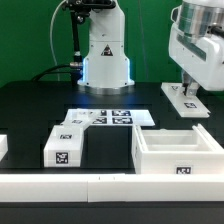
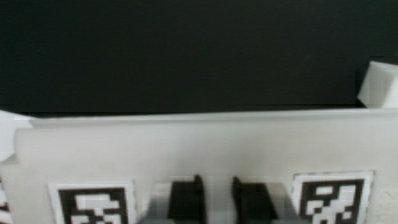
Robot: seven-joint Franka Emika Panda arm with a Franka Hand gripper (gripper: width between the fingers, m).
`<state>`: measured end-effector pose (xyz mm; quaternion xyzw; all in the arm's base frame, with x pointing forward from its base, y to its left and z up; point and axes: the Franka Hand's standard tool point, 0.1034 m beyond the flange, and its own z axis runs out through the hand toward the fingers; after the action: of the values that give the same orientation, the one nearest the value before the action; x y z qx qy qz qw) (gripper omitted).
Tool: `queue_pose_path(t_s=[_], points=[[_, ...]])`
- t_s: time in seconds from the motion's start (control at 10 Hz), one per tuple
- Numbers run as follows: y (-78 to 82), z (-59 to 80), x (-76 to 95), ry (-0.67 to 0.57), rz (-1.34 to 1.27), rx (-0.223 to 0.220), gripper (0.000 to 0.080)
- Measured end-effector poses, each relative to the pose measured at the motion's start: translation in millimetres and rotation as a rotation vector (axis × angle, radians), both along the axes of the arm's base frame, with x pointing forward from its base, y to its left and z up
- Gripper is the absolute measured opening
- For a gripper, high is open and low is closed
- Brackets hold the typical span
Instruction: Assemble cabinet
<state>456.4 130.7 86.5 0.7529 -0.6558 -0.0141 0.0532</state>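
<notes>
The cabinet box (image 1: 178,152), a large open white box with a tag on its front wall, stands at the front on the exterior view's right. My gripper (image 1: 187,88) is behind it at the back right, low over the table. It is shut on a flat white tagged panel (image 1: 190,103). In the wrist view the panel (image 2: 196,150) fills the lower half, with a tag on each side of my gripper (image 2: 226,200). The dark fingers (image 2: 185,200) stand close together, with the white panel in the narrow gap between them.
A smaller white block (image 1: 65,145) with two tags sits at the front left. The marker board (image 1: 105,117) lies flat in the middle, before the robot base (image 1: 105,60). A long white rail (image 1: 90,185) runs along the front edge. A white piece (image 1: 3,148) shows at the left edge.
</notes>
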Motion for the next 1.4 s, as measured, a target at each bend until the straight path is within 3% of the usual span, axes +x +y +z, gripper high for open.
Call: queue_pose_path(t_s=[0.2, 0.4, 0.7, 0.9, 1.1, 1.4], points=[[-14.1, -1.9, 8.3, -0.097, -0.003, -0.002, 0.0064], [-18.6, 0.5, 15.2, -0.102, 0.044, -0.001, 0.0064], [-18.9, -3.8, 12.7, -0.097, 0.017, 0.007, 0.0064], [-34.6, -9.0, 7.8, -0.092, -0.132, 0.023, 0.0064], [-36.6, -14.5, -1.3, -0.078, -0.2, 0.023, 0.0064], [-28.9, -16.1, 2.6, -0.078, -0.17, 0.022, 0.0064]])
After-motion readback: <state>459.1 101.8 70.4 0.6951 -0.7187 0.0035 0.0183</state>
